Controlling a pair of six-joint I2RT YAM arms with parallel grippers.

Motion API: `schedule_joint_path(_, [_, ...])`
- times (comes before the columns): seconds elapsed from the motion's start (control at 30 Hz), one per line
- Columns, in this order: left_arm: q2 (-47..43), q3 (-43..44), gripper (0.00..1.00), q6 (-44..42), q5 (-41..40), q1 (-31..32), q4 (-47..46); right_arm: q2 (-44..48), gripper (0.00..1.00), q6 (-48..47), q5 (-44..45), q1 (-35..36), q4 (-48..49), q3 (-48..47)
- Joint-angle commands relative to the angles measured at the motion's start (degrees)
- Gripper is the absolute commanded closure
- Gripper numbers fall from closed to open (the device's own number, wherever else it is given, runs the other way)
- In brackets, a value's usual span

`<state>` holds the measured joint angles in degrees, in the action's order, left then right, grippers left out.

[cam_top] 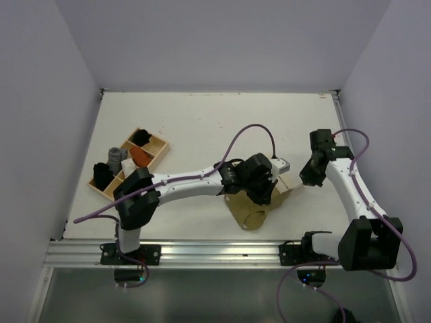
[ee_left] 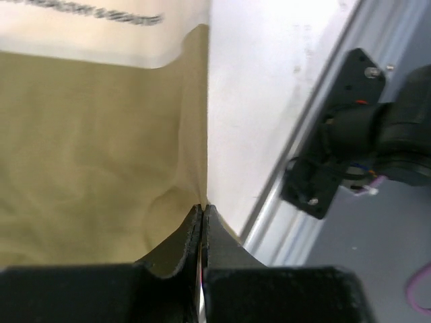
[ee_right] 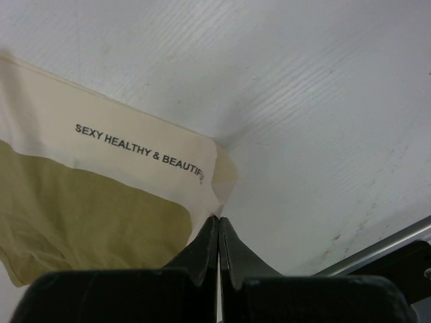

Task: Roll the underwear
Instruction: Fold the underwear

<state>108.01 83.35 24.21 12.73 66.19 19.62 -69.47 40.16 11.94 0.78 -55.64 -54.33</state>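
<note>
Left gripper [ee_left: 203, 210] clenched, pinching olive edge of underwear [ee_left: 87, 148]; right gripper [ee_right: 219, 221] clenched on its cream corner

One camera sits high above and behind the soft olive-khaki cloth underwear [cam_top: 241, 207], looking down on it from afar. Both wrist cameras hover close over it, sharing its cream printed waistband [ee_right: 101, 138]

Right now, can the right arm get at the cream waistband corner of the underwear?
Likely yes: the right gripper sits shut right on the waistband corner of the underwear, apparently pinching it, with nothing in between.
</note>
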Motion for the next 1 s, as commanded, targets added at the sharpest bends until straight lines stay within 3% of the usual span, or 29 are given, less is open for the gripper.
schedule_joint_path(0.0, [-2.0, -1.8, 1.0, -3.4, -0.8, -5.0, 2.6, -4.2, 1.0, 2.0, 1.0, 3.6, 5.1, -6.1])
schedule_joint_path(0.27, [0.0, 0.1, 1.0, -9.2, -5.3, -9.2, 5.3, -13.3, 1.0, 3.6, 2.0, 8.4, 6.3, -13.4])
schedule_joint_path(0.97, [5.2, 4.5, 1.0, -10.3, -6.5, -18.6, 6.7, -31.1, 1.0, 3.7, 1.2, 11.9, 6.0, -31.8])
